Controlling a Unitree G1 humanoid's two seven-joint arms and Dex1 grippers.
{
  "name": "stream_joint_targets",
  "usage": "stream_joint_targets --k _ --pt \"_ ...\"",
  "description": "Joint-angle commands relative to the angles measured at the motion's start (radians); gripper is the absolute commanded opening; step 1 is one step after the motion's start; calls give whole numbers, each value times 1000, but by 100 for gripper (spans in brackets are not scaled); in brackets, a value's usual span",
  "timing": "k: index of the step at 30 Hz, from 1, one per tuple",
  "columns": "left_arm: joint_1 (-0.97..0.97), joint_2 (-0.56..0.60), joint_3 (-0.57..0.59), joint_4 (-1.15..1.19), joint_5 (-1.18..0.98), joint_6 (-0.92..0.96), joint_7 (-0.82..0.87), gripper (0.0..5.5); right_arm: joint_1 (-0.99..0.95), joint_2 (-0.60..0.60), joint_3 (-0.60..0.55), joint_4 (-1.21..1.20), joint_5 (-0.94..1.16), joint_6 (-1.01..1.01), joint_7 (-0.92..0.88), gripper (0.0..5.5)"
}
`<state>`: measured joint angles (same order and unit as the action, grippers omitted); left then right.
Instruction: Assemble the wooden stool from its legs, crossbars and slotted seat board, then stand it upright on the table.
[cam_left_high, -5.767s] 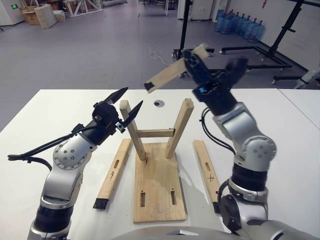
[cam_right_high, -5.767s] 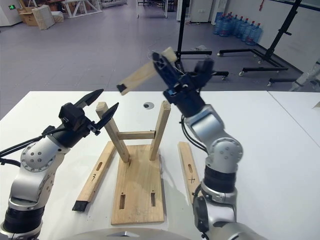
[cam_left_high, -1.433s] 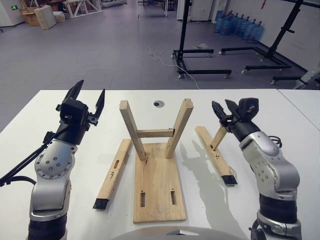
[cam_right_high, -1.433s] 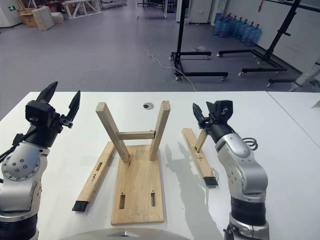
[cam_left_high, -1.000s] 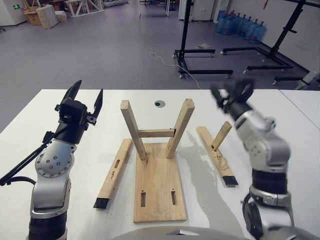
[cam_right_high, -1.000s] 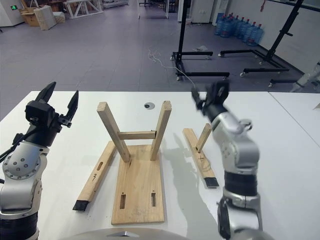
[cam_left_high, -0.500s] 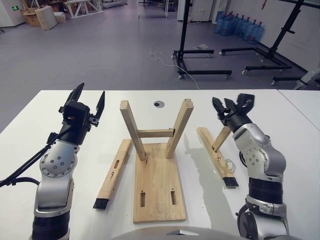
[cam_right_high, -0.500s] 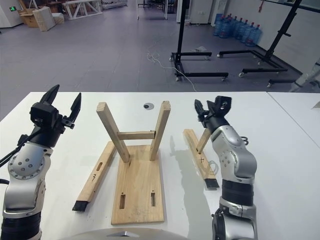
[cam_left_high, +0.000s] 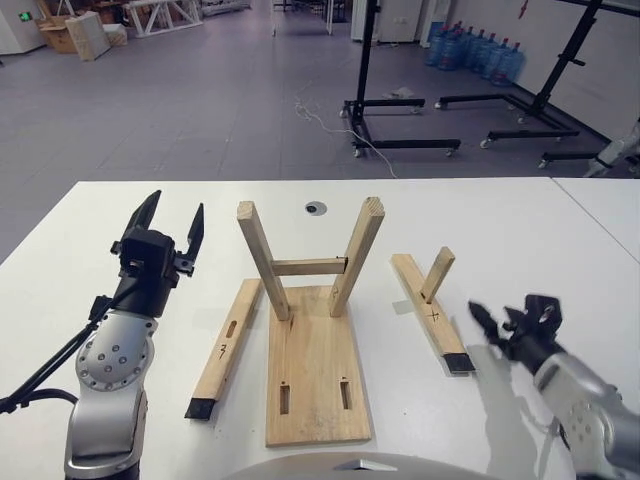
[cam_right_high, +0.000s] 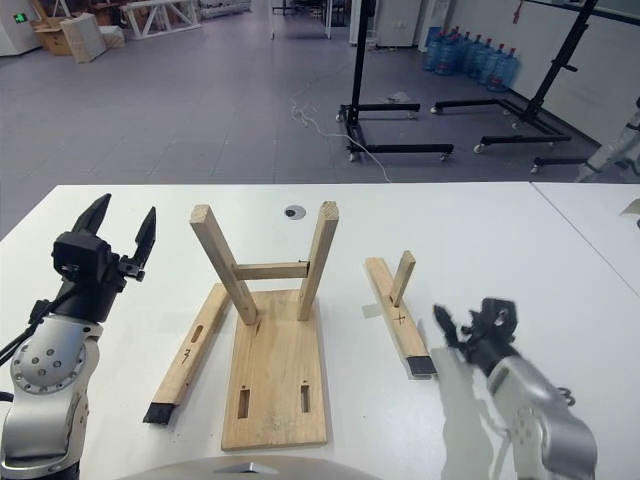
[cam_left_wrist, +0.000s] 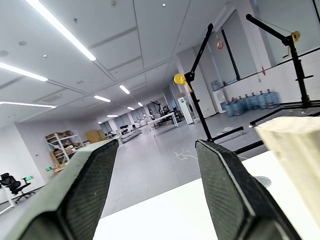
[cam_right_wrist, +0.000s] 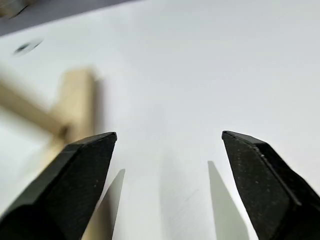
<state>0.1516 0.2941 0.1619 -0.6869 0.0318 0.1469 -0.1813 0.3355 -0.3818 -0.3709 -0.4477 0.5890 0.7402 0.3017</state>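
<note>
Near the surface's (cam_left_high: 560, 230) front edge, seat board (cam_left_high: 318, 370) is carrying one leg frame (cam_left_high: 310, 266). Spread and empty, left end effector (cam_left_high: 175, 202) and right end effector (cam_left_high: 505, 318) are hovering. Second frame pending; probably gripping loose leg (cam_left_high: 228, 345) next.

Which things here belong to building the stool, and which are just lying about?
For the job: seat board; leg pair joined by a crossbar; loose leg left of the board; loose leg with a crossbar stuck in it.
Lying about: water bottles; black stands; boxes.

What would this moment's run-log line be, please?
left gripper open | right gripper open, near table | seat board: two fitted legs | two loose legs
</note>
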Motion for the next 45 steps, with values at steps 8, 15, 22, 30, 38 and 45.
stream_joint_targets --k 8,15,22,30,38,45 --pt "-27 35 -6 -3 -7 44 -42 283 7 -90 181 -66 -122 90 -19 396" --pt "-55 51 -20 0 -23 80 -73 283 -35 -57 260 23 -174 145 -49 357" --pt "-43 21 -52 3 10 76 -33 283 -80 -49 211 50 -113 260 -31 252" --pt "-85 -4 -33 21 -27 92 -18 283 -165 -99 221 104 -170 193 -2 205" --pt "-330 -59 255 127 -801 178 -43 283 -812 114 -139 490 191 -182 42 205" --pt "-68 119 163 -7 -1292 432 -431 283 -616 56 38 49 759 176 431 205"
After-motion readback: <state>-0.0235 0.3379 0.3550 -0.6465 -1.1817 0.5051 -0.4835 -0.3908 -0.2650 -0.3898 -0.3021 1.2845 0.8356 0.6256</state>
